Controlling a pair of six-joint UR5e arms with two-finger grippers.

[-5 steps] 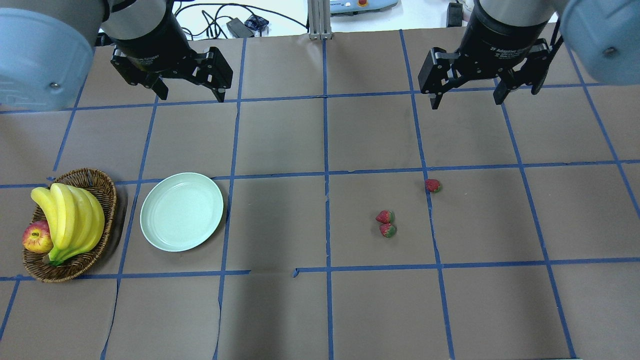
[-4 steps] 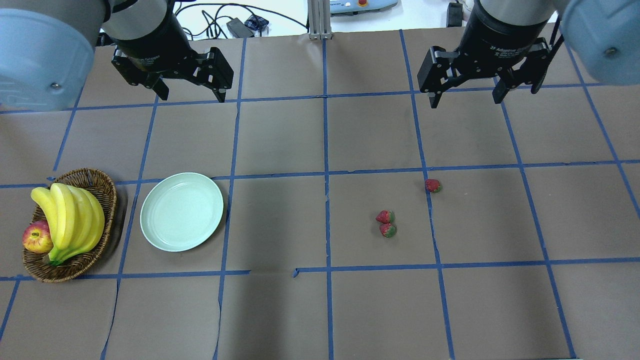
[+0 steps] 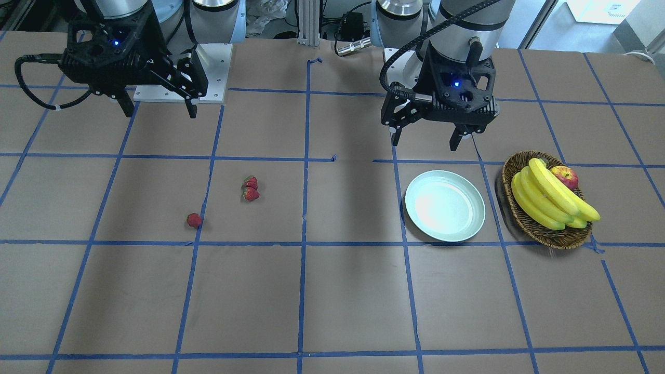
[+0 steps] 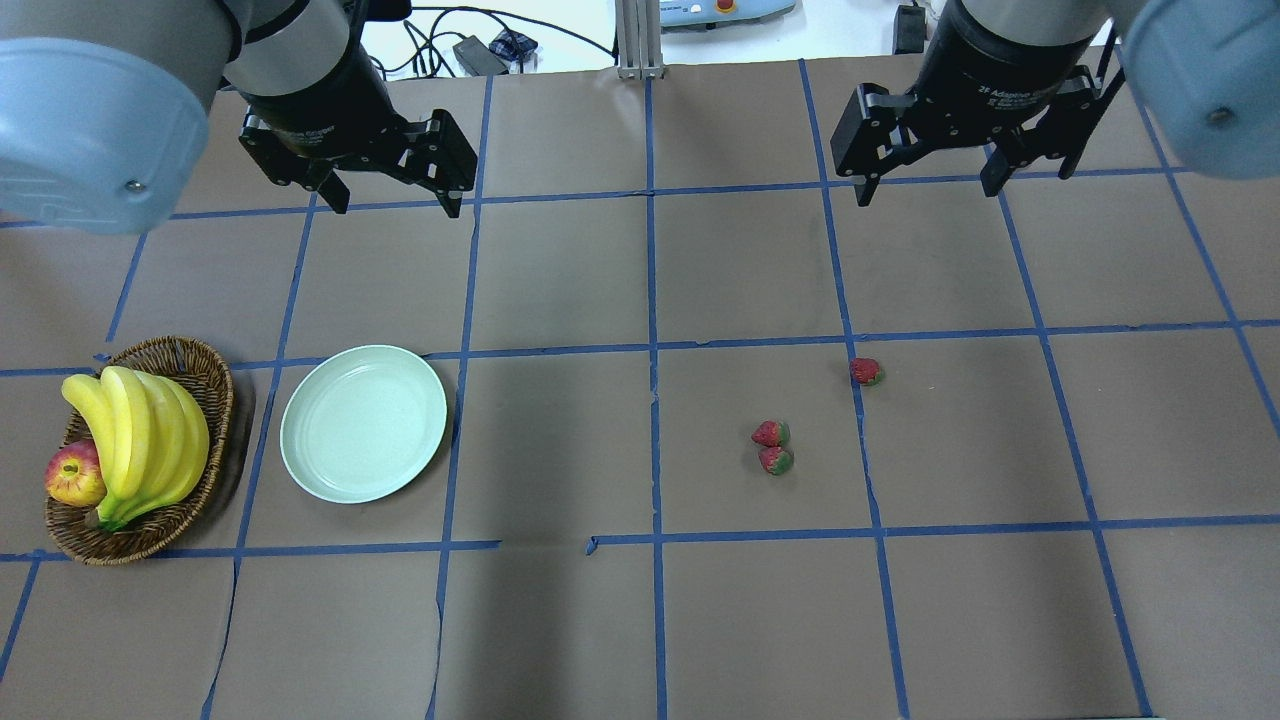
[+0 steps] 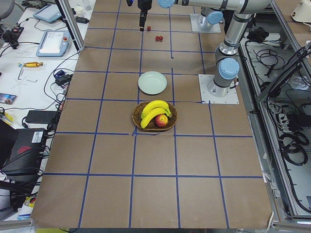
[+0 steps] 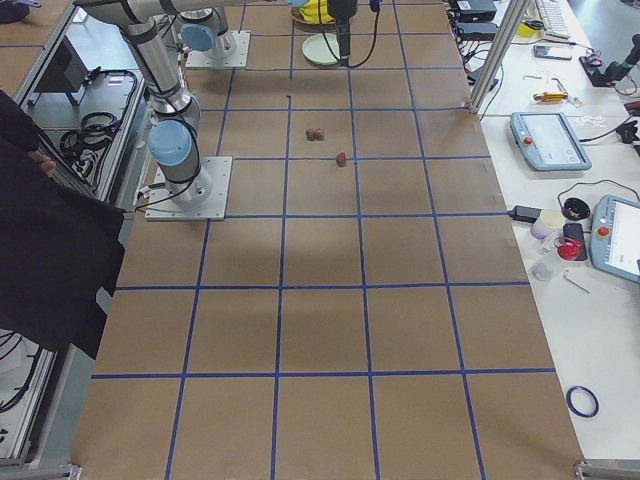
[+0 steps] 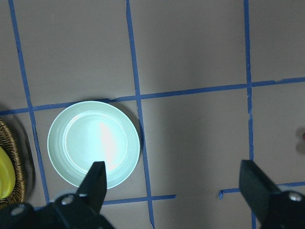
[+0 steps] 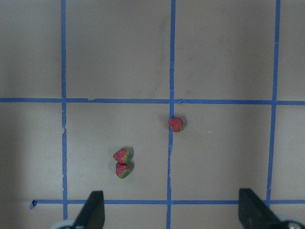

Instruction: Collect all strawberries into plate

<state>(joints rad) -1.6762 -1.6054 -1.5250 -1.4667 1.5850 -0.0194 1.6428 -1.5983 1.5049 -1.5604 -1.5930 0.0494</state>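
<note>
Nearest to the robot, the left gripper [image 4: 397, 205] and the right gripper [image 4: 928, 195] hang above the brown paper-covered table [image 4: 560, 620], each with fingers spread wide and holding nothing. Further out lie two small red strawberries [image 4: 771, 433] with green caps, touching each other. Well apart from them, on the left, are the round pale mint-green plate [image 4: 363, 423] and a brown wicker basket [image 4: 190, 360] with yellow bananas [image 4: 140, 440]. The third strawberry [image 4: 866, 371] lies farthest.

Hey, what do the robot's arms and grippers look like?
The left arm and right arm are silver-grey tubes with pale blue joint caps. The left gripper and right gripper are black, two-fingered, with white lettering, a blue light and black cables.
</note>
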